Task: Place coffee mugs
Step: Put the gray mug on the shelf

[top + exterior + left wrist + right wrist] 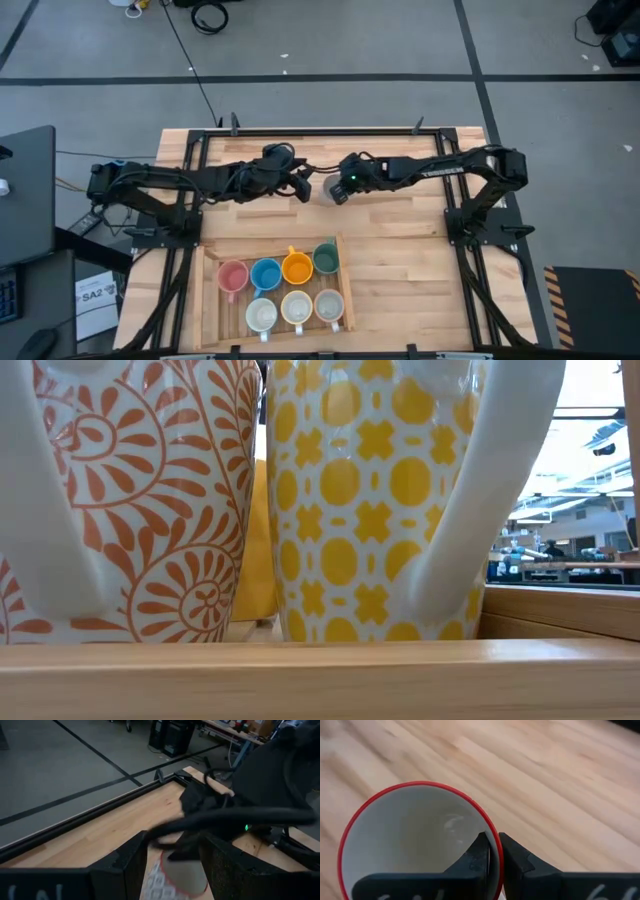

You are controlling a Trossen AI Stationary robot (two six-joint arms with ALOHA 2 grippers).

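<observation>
- Your right gripper [493, 851] is clamped on the rim of a red-rimmed mug [415, 835]: one finger inside the cup, the other outside, the wall pinched between them. The mug's bowl sits to one side of the jaws, its mouth facing the wrist camera.
- From above, that mug [327, 190] hangs at the tip of the right gripper [338, 188], between the two arms, above the table [400, 250] at its far-middle part.
- Your left gripper [172, 865] is partly open, a finger on either side of the same mug [172, 877]; I can't tell whether its pads touch the mug. It is just across the mug from the right claw.
- The tray [208, 300] lies well toward the near edge from both claws, and seven mugs already fill it: pink [232, 276], blue [266, 273], orange [296, 267], dark green [326, 259], and three pale ones [296, 307] in the nearer row.
- The move turns on this: the mug stands upright between two opposed claws, and the free slot looks to be the near-row end under the pink mug, on the left arm's side.
</observation>
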